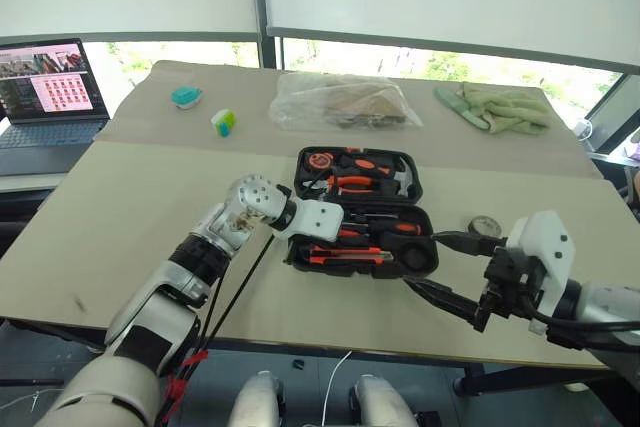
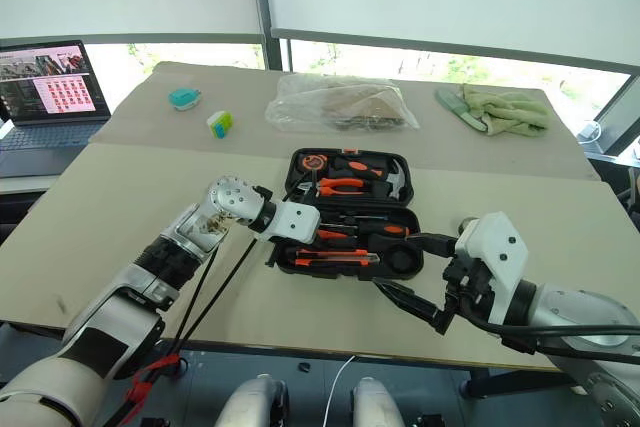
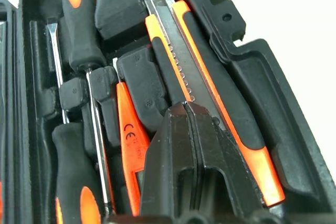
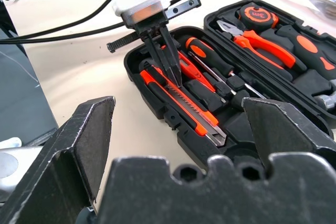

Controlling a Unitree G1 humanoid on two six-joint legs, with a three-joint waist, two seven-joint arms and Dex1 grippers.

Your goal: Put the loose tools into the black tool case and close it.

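Observation:
The black tool case (image 1: 420,175) lies open at the table's middle. Its near half holds the black-orange utility knife (image 4: 181,103) along the front, the all-orange screwdriver (image 3: 128,135) and two orange-and-black screwdrivers (image 3: 79,19) behind it. My left gripper (image 4: 173,80) is shut and empty, its tips down at the knife's inner edge. My right gripper (image 1: 422,260) stands open by the case's near right corner, holding nothing. The small grey tape roll (image 1: 485,223) lies on the table to the right of the case, behind my right hand.
Orange-handled pliers (image 4: 262,40), a tape measure (image 4: 257,13) and a hammer (image 1: 403,179) fill the case's far half. A clear plastic bag (image 1: 340,102) and a green cloth (image 1: 495,107) lie further back. Two small objects (image 1: 224,123) and a laptop (image 1: 45,92) are at far left.

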